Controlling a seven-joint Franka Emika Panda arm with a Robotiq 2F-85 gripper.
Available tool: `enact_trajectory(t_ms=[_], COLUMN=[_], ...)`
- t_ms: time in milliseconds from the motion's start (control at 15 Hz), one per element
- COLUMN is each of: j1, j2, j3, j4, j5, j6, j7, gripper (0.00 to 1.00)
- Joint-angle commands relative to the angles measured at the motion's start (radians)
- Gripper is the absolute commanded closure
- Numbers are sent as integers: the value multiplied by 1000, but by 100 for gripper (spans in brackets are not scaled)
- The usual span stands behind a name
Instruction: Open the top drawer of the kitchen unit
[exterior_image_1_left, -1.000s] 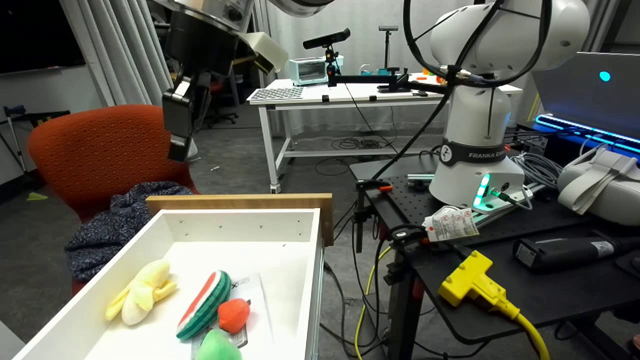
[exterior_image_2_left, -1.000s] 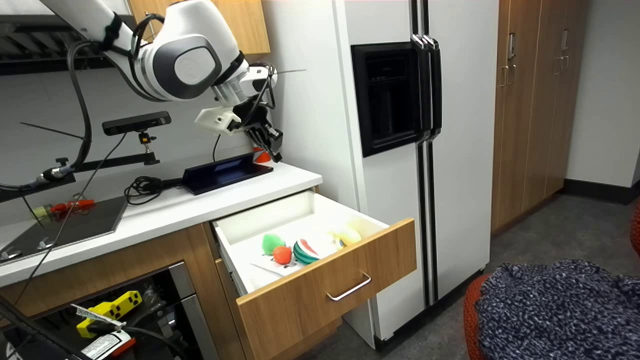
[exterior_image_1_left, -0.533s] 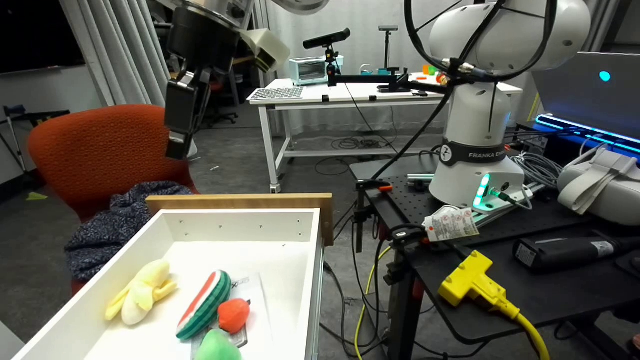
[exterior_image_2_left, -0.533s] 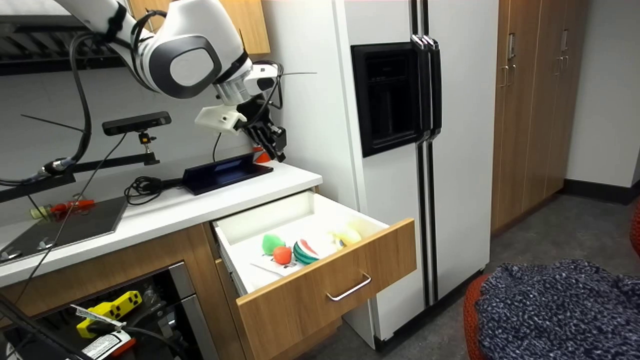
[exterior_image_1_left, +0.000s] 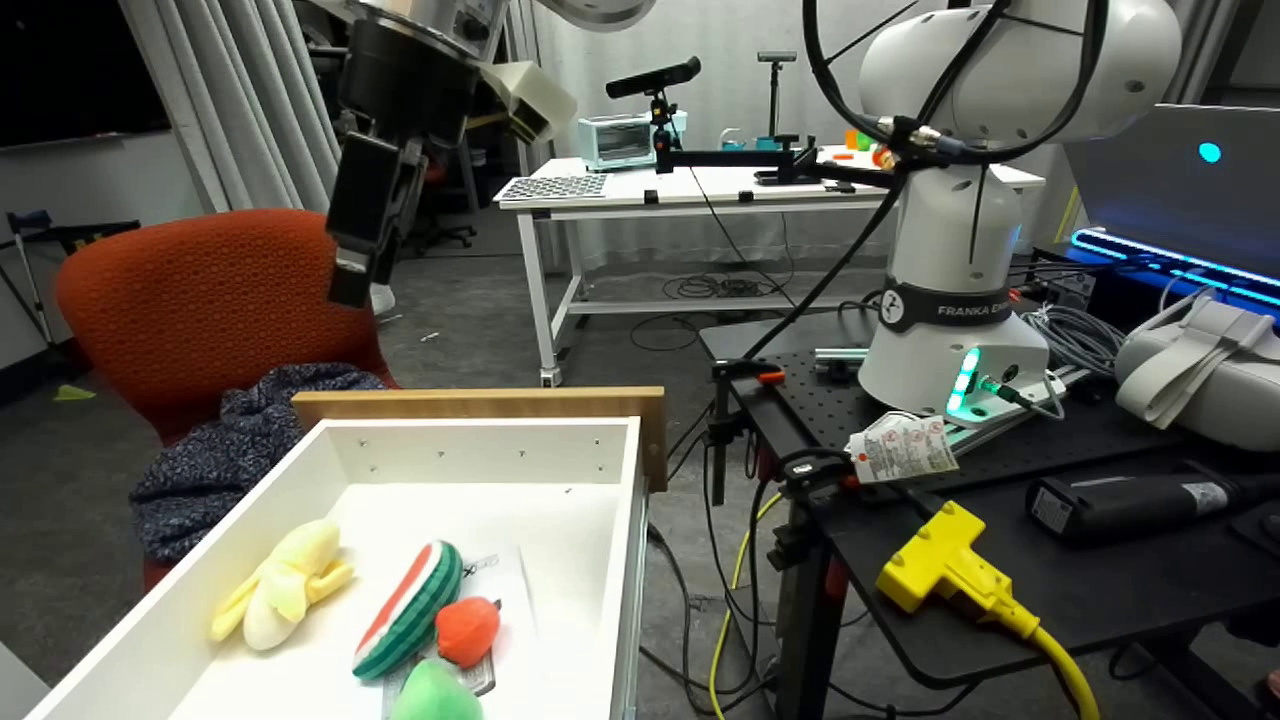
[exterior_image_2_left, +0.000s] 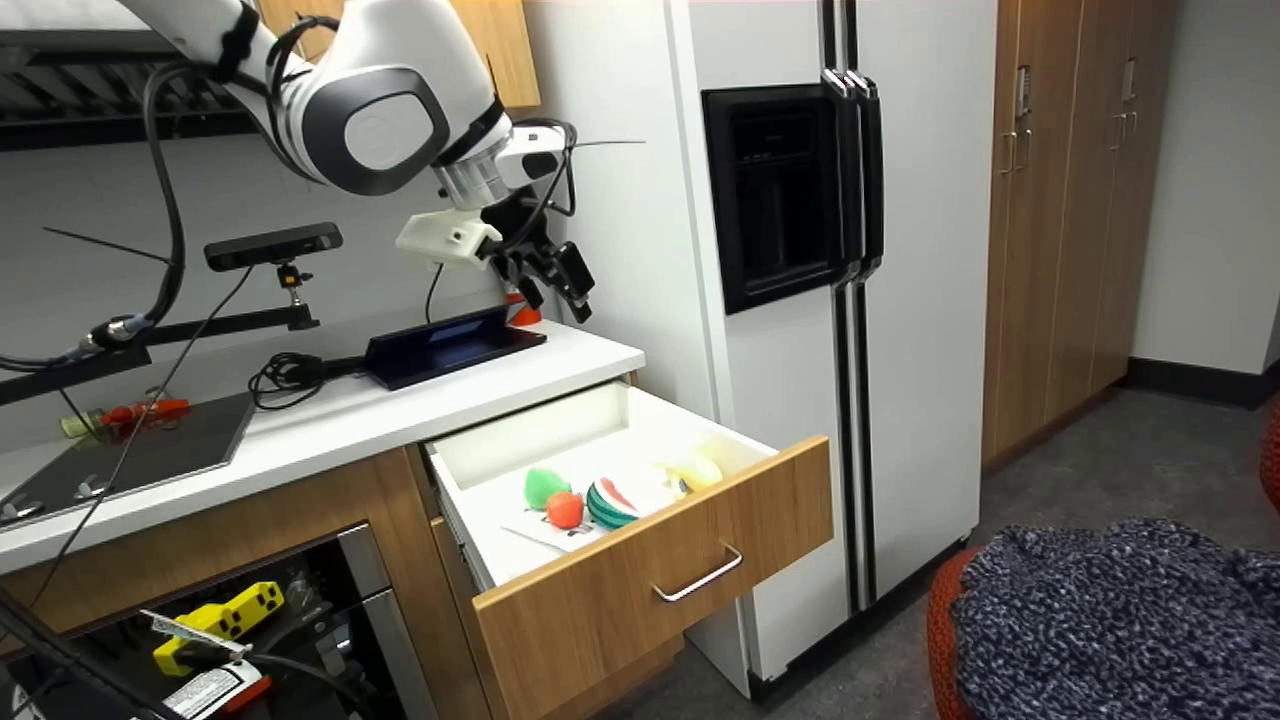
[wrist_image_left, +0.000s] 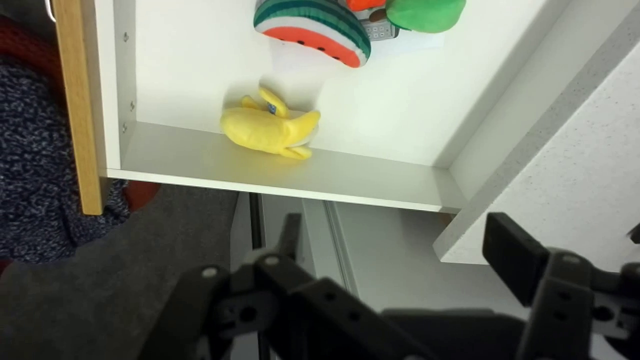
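The top drawer (exterior_image_2_left: 650, 600) of the kitchen unit (exterior_image_2_left: 420, 570) is pulled well out, its white inside showing in both exterior views. A metal handle (exterior_image_2_left: 700, 579) sits on its wood-coloured front. In the wrist view the drawer (wrist_image_left: 380, 115) fills the upper part, its side rim crossing beyond the fingertips. My gripper (wrist_image_left: 397, 235) is open, the two black fingers wide apart with nothing between them. It hangs above the level of the countertop, over the drawer's back end and the fridge side, touching neither drawer nor handle in an exterior view (exterior_image_2_left: 558, 302).
Inside the drawer lie a yellow plush banana (wrist_image_left: 260, 129), a plush watermelon slice (wrist_image_left: 320, 32), and red and green plush pieces. The white countertop (exterior_image_2_left: 590, 355) carries a dark folded panel (exterior_image_2_left: 450, 350). A white fridge (exterior_image_2_left: 640, 250) stands beside the drawer. An orange chair (exterior_image_1_left: 200, 300) stands past the drawer front.
The gripper's fingers have spread from shut to open. The hand has shifted slightly toward the fridge and a little upward. The drawer has stayed in place, pulled out.
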Motion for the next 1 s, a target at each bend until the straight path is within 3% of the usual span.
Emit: enact_trajectory(t_ms=[0, 933], j1=[-5, -2], j2=[-25, 0], j3=[-7, -2], j4=[-7, 0], j5=[-4, 0], j6=[-24, 0], j7=[-12, 0], gripper=[0, 0])
